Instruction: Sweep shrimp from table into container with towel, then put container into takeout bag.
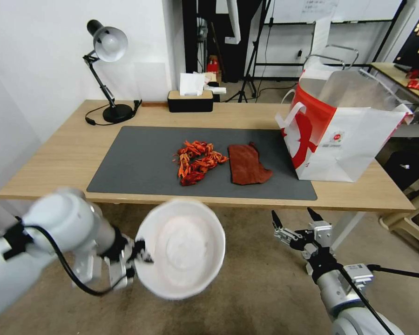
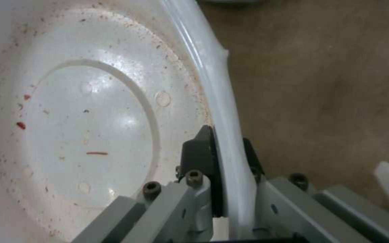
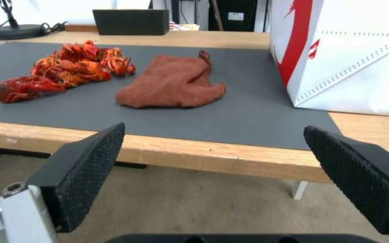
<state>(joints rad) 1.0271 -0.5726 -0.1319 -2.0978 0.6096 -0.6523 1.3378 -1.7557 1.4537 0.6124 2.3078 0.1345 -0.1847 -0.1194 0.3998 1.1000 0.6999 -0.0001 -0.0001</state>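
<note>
Left tool [image 1: 136, 260] clamps bowl [image 1: 181, 246] rim below the tabletop [image 1: 56, 158]. Right tool [image 1: 293, 221] gapes at 5 o'clock. Shrimp [image 1: 198, 162], towel [image 1: 246, 164] on mat [image 1: 139, 163]; bag [image 1: 344, 130] at 3 o'clock.

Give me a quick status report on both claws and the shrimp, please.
Left claw shut on container rim, below table edge. Right claw open, empty. Shrimp heaped beside towel. Takeout bag upright.
</note>
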